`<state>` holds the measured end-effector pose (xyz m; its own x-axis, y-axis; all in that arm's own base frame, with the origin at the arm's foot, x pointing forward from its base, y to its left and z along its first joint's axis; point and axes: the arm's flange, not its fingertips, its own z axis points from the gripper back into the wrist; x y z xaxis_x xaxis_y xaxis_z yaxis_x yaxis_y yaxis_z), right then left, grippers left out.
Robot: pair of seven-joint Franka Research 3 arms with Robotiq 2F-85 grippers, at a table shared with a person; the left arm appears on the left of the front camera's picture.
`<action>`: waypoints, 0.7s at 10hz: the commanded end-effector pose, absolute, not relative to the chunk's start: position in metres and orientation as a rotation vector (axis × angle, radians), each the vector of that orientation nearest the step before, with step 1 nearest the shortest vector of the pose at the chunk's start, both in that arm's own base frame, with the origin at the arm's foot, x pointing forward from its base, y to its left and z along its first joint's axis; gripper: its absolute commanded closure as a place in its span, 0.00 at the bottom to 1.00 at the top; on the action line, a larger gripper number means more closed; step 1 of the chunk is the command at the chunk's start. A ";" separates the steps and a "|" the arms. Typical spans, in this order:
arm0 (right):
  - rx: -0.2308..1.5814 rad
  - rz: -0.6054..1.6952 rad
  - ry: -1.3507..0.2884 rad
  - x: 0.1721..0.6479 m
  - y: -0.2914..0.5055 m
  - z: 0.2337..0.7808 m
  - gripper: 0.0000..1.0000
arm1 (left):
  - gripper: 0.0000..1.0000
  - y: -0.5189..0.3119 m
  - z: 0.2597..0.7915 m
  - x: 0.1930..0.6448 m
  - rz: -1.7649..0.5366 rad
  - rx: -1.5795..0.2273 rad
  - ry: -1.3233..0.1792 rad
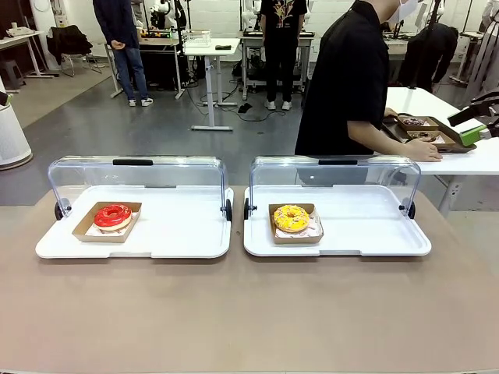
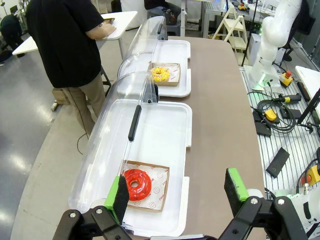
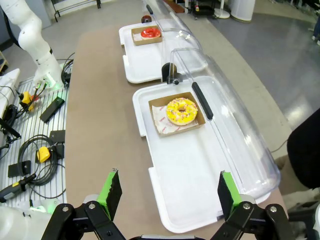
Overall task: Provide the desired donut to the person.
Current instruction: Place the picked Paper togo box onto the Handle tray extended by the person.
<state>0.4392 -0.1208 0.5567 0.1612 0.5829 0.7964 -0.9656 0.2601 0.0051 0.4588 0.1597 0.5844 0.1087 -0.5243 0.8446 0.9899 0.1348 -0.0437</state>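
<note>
Behind both donuts, clear lids [image 1: 137,178] stand raised; both end effectors [image 2: 176,196] [image 3: 168,191] gape wide, empty.

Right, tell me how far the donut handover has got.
Done: both clear lids are rolled back, exposing the red donut and the yellow donut. In hand: nothing; left gripper and right gripper are open and empty. Left: the person faces a side table, and a donut must be picked and delivered.

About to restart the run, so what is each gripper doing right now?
Left gripper: open, holding nothing.
Right gripper: open, holding nothing.
</note>
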 end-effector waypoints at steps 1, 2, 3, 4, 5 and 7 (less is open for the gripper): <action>0.611 1.221 -0.791 0.439 -0.120 0.557 0.00 | 0.00 0.159 0.585 0.457 -1.284 -0.751 -0.798; 0.611 1.221 -0.791 0.439 -0.120 0.557 0.00 | 0.00 0.159 0.585 0.457 -1.284 -0.751 -0.798; 0.611 1.221 -0.791 0.439 -0.120 0.557 0.00 | 0.00 0.159 0.585 0.457 -1.284 -0.751 -0.798; 0.611 1.221 -0.791 0.439 -0.120 0.557 0.00 | 0.00 0.159 0.585 0.457 -1.284 -0.751 -0.798; 0.611 1.221 -0.791 0.439 -0.120 0.557 0.00 | 0.00 0.159 0.585 0.457 -1.284 -0.751 -0.798; 0.611 1.221 -0.791 0.439 -0.120 0.557 0.00 | 0.00 0.159 0.585 0.457 -1.284 -0.751 -0.798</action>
<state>0.4392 -0.1208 0.5567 0.1611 0.5829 0.7964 -0.9656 0.2600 0.0050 0.4588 0.1597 0.5844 0.1087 -0.5243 0.8446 0.9899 0.1348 -0.0437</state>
